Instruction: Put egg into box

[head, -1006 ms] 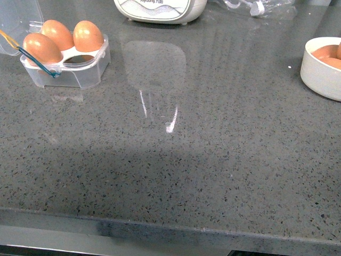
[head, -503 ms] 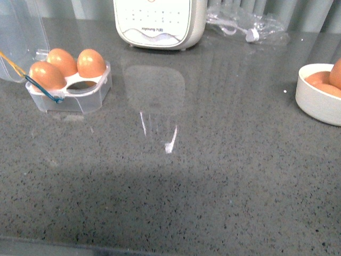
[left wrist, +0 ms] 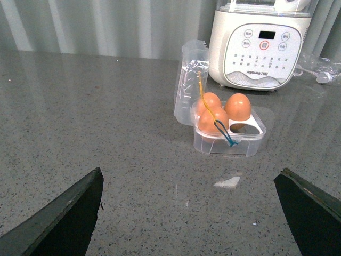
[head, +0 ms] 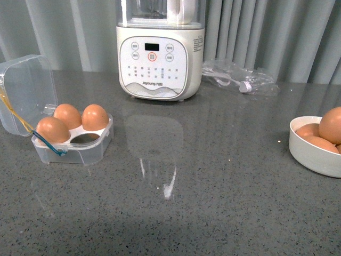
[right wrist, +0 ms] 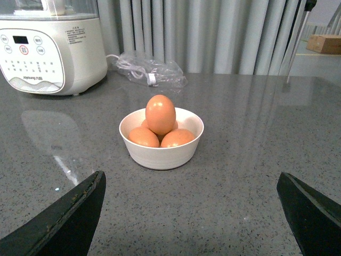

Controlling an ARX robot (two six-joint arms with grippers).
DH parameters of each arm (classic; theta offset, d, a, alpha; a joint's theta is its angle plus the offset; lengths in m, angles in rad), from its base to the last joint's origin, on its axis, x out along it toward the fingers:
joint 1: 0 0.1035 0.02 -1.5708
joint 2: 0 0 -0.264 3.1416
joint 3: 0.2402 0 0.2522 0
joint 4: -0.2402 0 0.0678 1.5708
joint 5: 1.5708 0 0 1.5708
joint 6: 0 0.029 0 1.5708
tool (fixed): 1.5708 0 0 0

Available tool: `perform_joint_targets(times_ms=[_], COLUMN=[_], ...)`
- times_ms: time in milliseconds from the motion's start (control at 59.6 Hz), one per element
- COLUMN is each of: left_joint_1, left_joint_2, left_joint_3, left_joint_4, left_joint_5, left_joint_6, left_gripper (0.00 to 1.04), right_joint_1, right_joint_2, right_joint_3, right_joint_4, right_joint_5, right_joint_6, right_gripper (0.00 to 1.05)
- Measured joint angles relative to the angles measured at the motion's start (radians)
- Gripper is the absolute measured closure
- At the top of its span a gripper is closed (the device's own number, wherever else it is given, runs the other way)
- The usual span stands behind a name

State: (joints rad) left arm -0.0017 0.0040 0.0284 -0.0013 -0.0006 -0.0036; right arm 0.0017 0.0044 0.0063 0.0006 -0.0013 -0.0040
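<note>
Clear plastic box [head: 80, 154] w/ 3 smooth oval eggs [head: 95, 117].

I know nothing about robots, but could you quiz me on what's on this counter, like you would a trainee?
1. How many eggs sit in the clear box?
2. True or false: the box's lid is shut.
3. Where do the spare eggs lie? A: in the white bowl; B: in a wire basket; C: on a plate.
Key: 1. Three, with one cup empty. 2. False, it stands open. 3. A.
</note>
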Motion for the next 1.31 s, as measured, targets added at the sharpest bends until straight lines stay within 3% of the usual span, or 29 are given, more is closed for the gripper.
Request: perform_joint_targets(times_ms=[637,771,956,1056,1191,1308], left_joint_1=[0.000,0.000,0.000,0.000,0.000,0.000], left_joint_2=[0.000,0.000,-0.001,-0.001,-0.001,-0.001], left_joint_3=[0.000,0.000,0.000,0.000,0.000,0.000], left_joint_4=[0.000,0.000,0.000,0.000,0.000,0.000], left_joint_5=[0.000,0.000,0.000,0.000,0.000,0.000], left_joint_6=[0.000,0.000,0.000,0.000,0.000,0.000], left_gripper=[0.07,0.07,0.07,0.07,0.07,0.07], right_joint_1=[0.000,-0.003,0.004,0.019,0.038,0.061], right_joint_2=[0.000,0.013,0.452,0.797,1.100,1.293], right_joint_3=[0.000,-0.001,0.059,0.207,0.378,0.533], right_joint_4=[0.001,0.179,0.608,0.812,0.783,0.662], right_joint_5=[-0.002,-0.035,-0.024,0.008,0.023,0.012], right_joint_6=[0.003,0.100,0.117,0.091,0.069,0.065], right_gripper=[0.07,0.07,0.07,0.07,0.07,0.07])
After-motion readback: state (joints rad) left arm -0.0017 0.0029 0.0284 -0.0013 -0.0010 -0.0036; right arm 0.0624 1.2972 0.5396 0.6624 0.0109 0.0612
